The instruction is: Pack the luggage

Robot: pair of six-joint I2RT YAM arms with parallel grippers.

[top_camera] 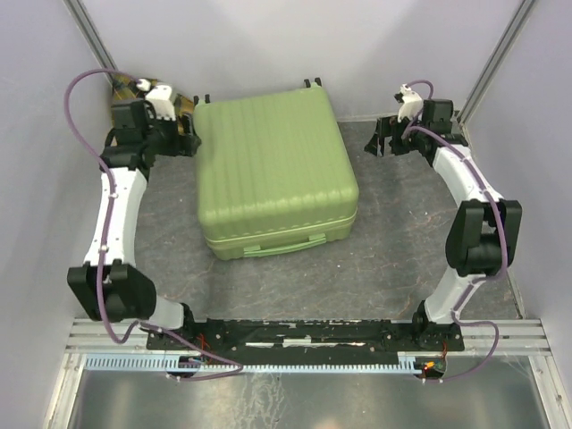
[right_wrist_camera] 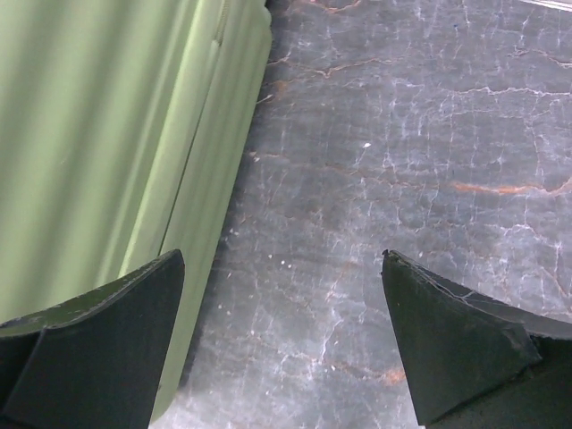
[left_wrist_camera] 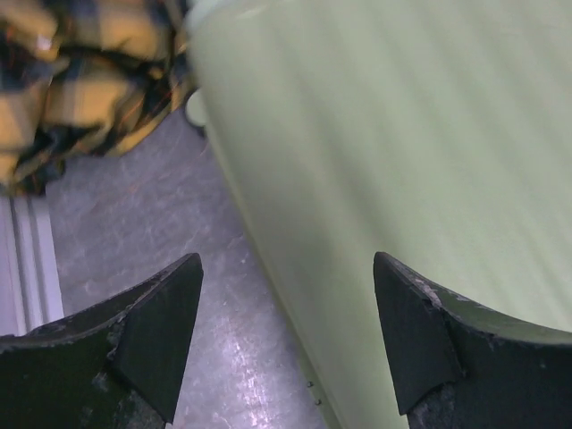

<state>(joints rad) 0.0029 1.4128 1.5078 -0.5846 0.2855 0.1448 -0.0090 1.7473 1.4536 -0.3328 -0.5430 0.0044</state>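
- Top view: the luggage (top_camera: 273, 174) lies flat and closed in the middle of the tabletop (top_camera: 375, 259), its handle toward the bottom of the frame. A yellow-and-black plaid cloth (top_camera: 123, 89) sits outside it in the upper left corner. If that cloth belongs inside, I judge the packing unfinished and the lid has to come up first. I cannot see what the case holds. My left arm reaches up the left side, with the left pincer (top_camera: 181, 134) just beside the case's upper left corner and near the cloth. My right arm bends up the right side, with the right pincer (top_camera: 384, 140) at upper right, apart from the case.
- Left wrist view: the left pincer (left_wrist_camera: 286, 268) is released, fingers wide with nothing gripped. The ribbed shell fills the right of the frame, the cloth is at upper left, and bare tabletop lies between them.
- Right wrist view: the right pincer (right_wrist_camera: 282, 259) is also released and empty, over bare tabletop. The luggage's edge runs down the left of the frame.
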